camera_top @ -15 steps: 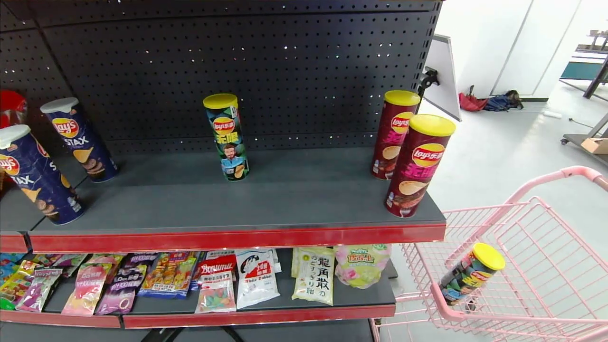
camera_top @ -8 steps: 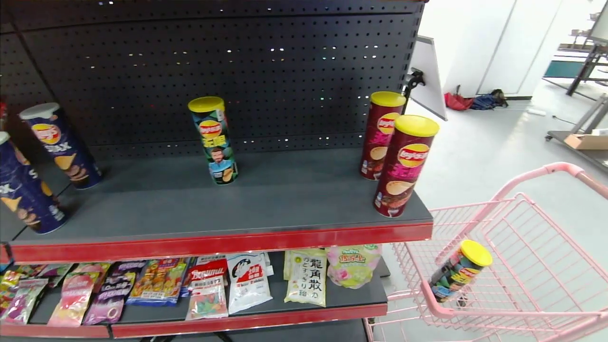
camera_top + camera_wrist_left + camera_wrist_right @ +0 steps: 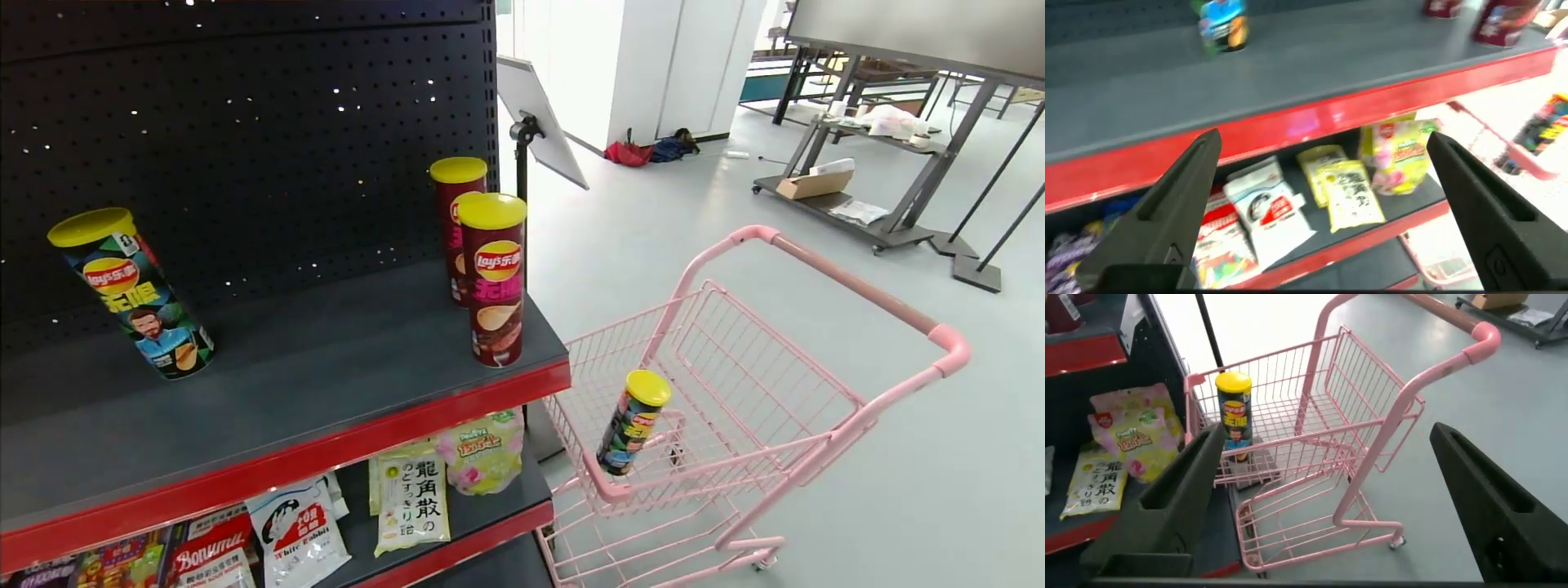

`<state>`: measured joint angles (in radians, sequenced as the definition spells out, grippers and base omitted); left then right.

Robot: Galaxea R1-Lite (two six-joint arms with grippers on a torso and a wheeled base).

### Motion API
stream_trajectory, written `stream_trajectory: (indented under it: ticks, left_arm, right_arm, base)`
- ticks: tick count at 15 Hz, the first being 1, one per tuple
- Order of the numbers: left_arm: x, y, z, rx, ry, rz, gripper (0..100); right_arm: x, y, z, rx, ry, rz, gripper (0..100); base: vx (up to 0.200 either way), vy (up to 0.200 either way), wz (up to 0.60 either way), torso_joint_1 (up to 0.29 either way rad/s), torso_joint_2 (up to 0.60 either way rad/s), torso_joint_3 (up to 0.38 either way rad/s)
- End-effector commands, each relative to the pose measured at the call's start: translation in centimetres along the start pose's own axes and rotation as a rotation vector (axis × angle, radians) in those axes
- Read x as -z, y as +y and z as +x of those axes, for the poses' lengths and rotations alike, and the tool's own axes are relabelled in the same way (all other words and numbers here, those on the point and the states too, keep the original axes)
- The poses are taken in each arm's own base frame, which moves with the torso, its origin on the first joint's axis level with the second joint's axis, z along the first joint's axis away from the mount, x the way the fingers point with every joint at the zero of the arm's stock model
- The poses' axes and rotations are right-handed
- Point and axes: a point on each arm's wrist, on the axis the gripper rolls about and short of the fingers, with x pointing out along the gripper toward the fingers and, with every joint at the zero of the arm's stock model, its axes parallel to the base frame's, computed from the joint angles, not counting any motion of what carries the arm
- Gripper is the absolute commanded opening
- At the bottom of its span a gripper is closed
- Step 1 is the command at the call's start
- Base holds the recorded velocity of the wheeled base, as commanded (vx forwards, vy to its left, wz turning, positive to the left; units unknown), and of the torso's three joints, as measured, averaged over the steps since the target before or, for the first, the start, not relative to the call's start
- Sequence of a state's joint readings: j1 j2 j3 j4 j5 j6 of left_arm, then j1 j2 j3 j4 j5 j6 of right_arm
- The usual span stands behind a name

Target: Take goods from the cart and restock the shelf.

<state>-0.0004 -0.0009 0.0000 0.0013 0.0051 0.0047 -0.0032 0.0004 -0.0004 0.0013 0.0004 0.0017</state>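
The chip can you are after stands in the pink cart, yellow lid up, tucked into the basket corner nearest the shelf and touching the wire wall there. From the right wrist you see the same can at, with the cart's handle on the far side of it.

The cart sits just beside the end of the shelf. On that upper board, two maroon cans stand at the end nearest the cart. The front maroon can is close to the red edge and the rear maroon can is right behind it. A green-and-black can, matching the one in the cart, stands well apart from them, farther along the board and close to the pegboard back.

On the board below lie flat snack bags, with a pink-and-green bag at the cart end.

Your right gripper points nearly level toward the cart, short of it, with its fingers spread wide and nothing between them. Your left gripper is likewise wide apart and empty, facing the red shelf edge and the bags beneath it.
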Motion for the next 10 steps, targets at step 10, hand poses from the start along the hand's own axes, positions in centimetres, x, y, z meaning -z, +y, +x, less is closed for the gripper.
stream_trajectory:
  ticks: [10]
  left_arm:
    - [0.0,0.0,0.01,-0.001,0.001,-0.003,100]
  right_arm:
    - [0.0,0.0,0.0,0.0,-0.001,0.0,100]
  base:
    - [0.0,0.0,0.0,-0.091,0.23,0.132]
